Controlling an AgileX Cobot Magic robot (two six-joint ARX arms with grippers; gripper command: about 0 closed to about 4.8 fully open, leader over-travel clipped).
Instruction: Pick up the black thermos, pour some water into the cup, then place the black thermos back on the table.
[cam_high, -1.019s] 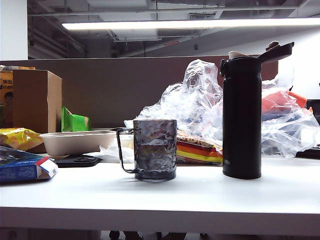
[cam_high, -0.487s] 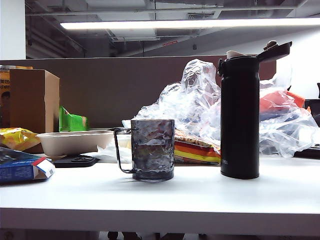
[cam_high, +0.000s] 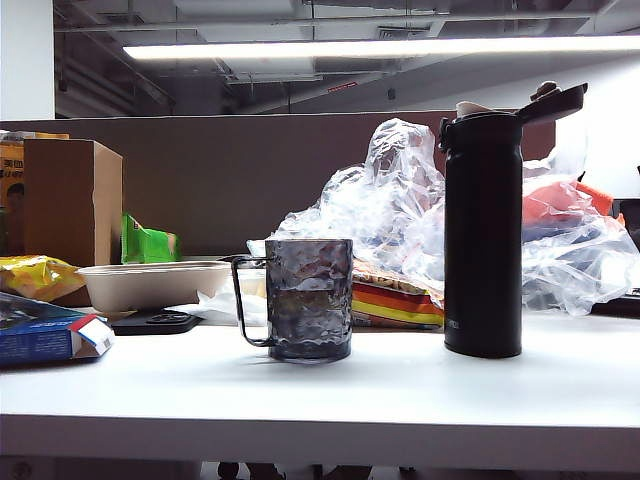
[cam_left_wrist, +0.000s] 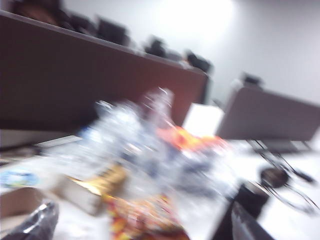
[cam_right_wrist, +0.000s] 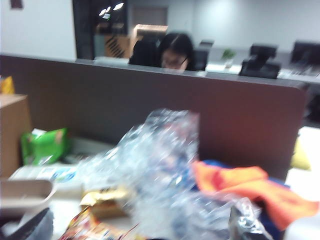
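Starting the reach: both pincers, left (cam_left_wrist: 135, 235) and right (cam_right_wrist: 140, 235), stand apart and empty above the clutter. Black thermos (cam_high: 483, 235) stands near the surface's (cam_high: 320, 390) right edge, cup (cam_high: 308, 298) mid-surface; next I need a grip around the flask.

The white table (cam_high: 400, 395) bears the cup (cam_high: 308, 298); right of it the thermos (cam_high: 483, 235), left apparently a blue box (cam_high: 50, 335).
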